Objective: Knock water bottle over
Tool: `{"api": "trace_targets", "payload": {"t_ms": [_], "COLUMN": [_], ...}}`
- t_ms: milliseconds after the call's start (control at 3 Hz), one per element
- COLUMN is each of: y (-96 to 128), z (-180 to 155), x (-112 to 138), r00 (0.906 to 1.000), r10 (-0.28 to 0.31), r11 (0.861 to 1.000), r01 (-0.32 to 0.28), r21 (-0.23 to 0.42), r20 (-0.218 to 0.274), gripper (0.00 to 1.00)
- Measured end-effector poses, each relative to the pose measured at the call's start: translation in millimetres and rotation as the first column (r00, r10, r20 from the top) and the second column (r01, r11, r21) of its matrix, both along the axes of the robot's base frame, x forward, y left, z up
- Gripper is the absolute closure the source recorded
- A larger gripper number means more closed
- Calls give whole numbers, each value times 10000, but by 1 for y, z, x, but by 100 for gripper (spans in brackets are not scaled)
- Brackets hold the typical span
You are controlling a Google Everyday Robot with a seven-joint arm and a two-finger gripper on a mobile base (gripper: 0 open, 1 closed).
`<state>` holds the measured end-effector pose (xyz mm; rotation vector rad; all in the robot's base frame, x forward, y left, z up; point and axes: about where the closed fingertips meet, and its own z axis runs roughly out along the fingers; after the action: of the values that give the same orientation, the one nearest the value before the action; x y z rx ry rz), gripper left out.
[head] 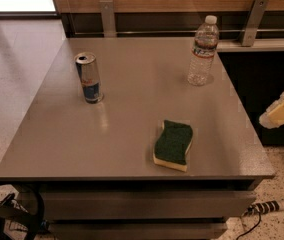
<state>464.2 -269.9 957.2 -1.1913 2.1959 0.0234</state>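
Note:
The water bottle [203, 51] is clear ribbed plastic with a white cap and a thin label band. It stands upright at the far right of the grey table [132, 114]. My gripper [283, 108] shows as a cream-white part at the right edge of the camera view, beyond the table's right edge. It is lower than the bottle, nearer to me, and apart from it. Most of the arm is out of view.
A silver-and-blue drink can [88, 78] stands upright at the left of the table. A green-and-yellow sponge [173, 145] lies near the front edge. A wooden wall with metal brackets [252, 14] runs behind the table. A power strip [272, 206] lies on the floor at lower right.

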Motion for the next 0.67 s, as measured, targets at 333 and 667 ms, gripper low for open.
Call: {"api": "trace_targets", "payload": {"t_ms": [333, 667], "y": [-20, -26], "z": [-16, 4], "x": [22, 91], "r00": [9909, 9316], "r10": [-804, -1818], "r11": [9792, 8998], "r01": [583, 286], "r21": [1944, 4353], "r20": [1078, 3147], "gripper": [0, 0]}}
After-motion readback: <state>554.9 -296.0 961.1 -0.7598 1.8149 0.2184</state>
